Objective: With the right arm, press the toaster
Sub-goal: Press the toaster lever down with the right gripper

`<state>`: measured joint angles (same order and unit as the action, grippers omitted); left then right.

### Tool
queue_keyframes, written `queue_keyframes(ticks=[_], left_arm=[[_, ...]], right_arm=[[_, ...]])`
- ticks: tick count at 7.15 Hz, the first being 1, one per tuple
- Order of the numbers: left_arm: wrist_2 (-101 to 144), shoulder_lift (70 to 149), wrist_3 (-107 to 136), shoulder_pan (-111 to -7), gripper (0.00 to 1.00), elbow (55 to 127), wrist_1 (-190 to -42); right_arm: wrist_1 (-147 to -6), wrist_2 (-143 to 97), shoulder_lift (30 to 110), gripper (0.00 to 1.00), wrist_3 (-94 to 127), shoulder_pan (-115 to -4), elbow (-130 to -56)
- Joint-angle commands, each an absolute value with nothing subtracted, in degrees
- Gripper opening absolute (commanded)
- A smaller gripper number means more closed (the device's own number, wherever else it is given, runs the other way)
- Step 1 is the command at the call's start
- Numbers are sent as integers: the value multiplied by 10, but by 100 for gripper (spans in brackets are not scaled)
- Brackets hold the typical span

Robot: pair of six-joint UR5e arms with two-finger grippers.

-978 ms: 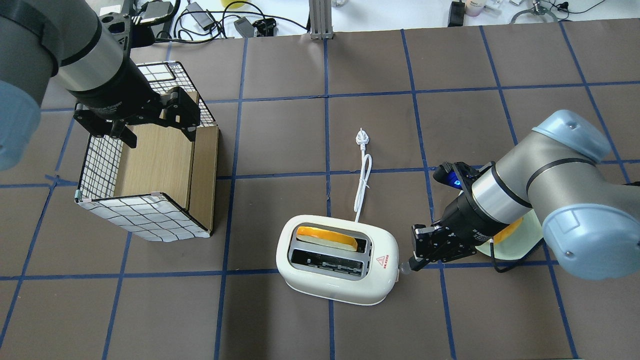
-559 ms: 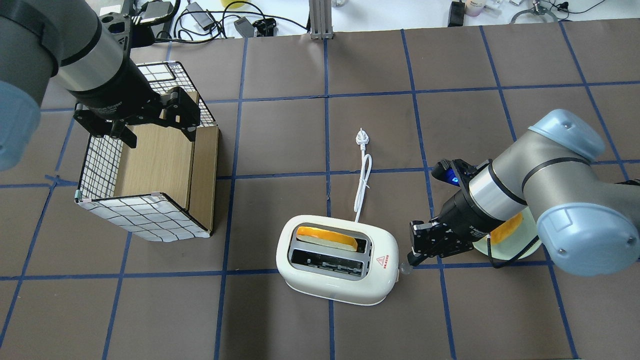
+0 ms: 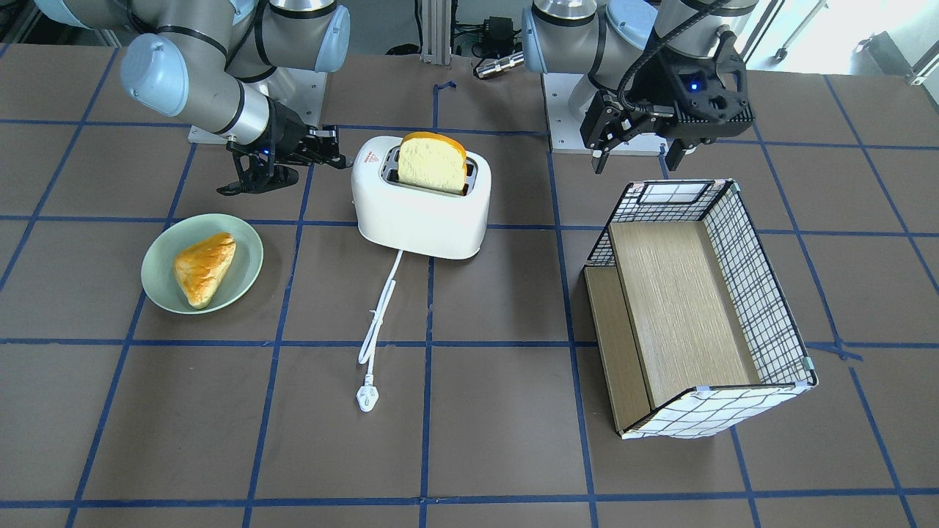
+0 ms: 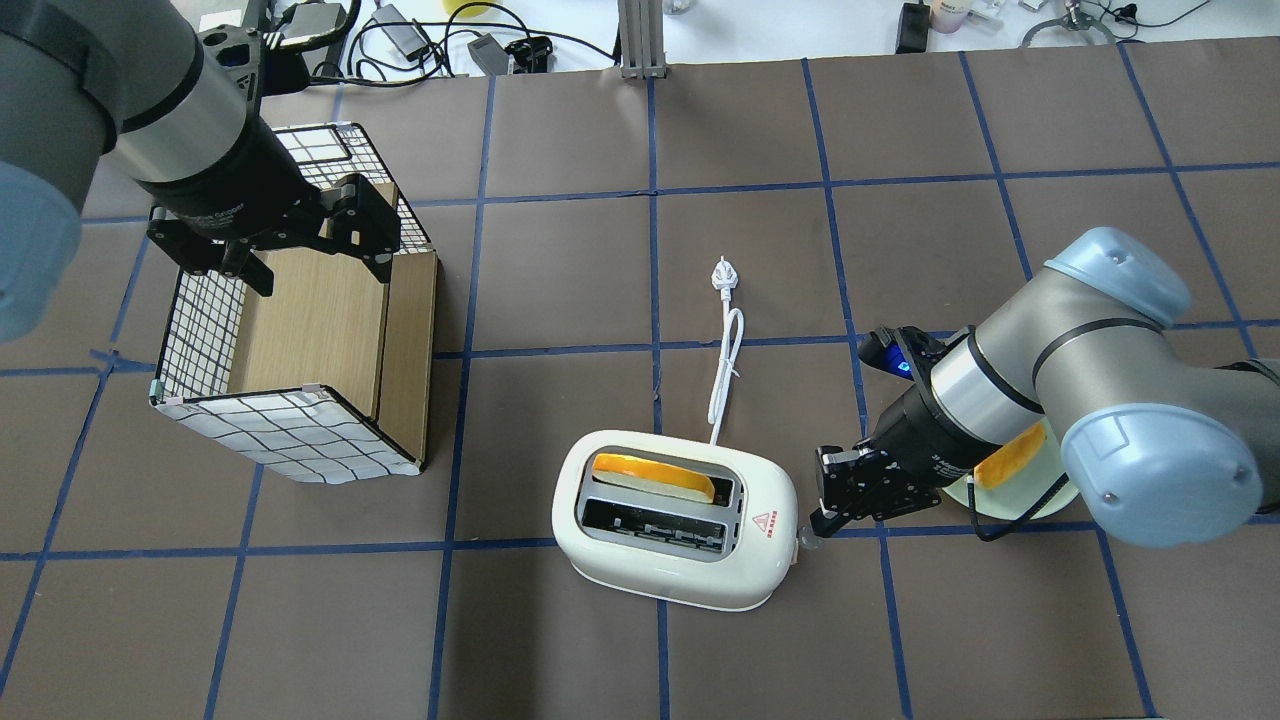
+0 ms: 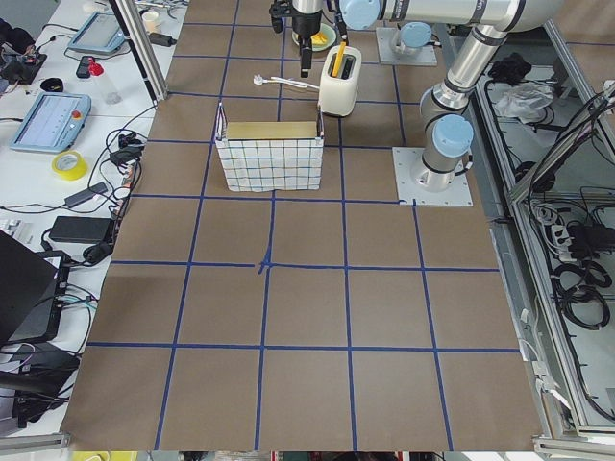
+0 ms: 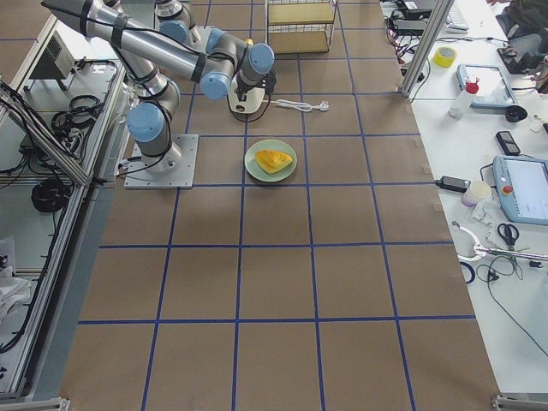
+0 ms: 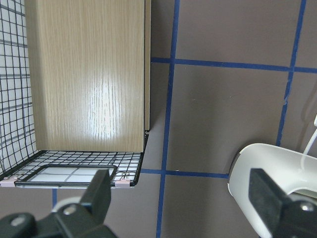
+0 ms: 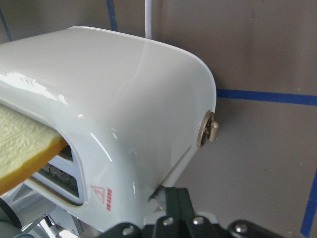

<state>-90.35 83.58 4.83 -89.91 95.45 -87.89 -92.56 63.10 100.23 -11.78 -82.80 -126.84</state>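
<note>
**Hazards at the toaster's end face**

White rounded two-slot plastic toaster [image 4: 690,580] stands on the brown, blue-gridded table [image 4: 900,150]. It sits between a wire-grid basket with a wooden floor [image 3: 763,293] and a pale-green round plate [image 3: 246,257] bearing a golden pastry [image 3: 204,265]. Its white cord [image 3: 378,308] trails away from the robot. A slice of bread [image 3: 433,165] stands tall in one slot, so the press is judged not yet made.

The silver tubular right arm [image 4: 1000,390] reaches in low. Its black two-finger right gripper [image 4: 815,522] has its fingers pressed together and holds nothing. The tip is at the toaster's end, just beside a small beige knob [image 8: 208,130]. The lever is not clearly seen, so contact cannot be told. The left gripper [image 4: 320,265], fingers spread and empty, hangs over the basket, well apart.

Likely failures:
- (a) The narrow closed tip slides off the lever on the downstroke.
- (b) A push with any sideways component shoves or tips the light, unanchored toaster rather than latching it.
- (c) The tip strikes the knob instead.
- (d) The forearm, which overlies the plate in the overhead view, brushes the pastry as it descends.
</note>
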Motion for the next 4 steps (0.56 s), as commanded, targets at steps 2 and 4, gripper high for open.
queue_keyframes(ticks=[2, 4], left_arm=[[-904, 836, 48, -899, 100, 954, -879], [-904, 836, 48, -899, 100, 954, -879]], right_arm=[[-924, 615, 1005, 0, -105, -827, -1260], [-916, 615, 1003, 0, -112, -829, -1271]])
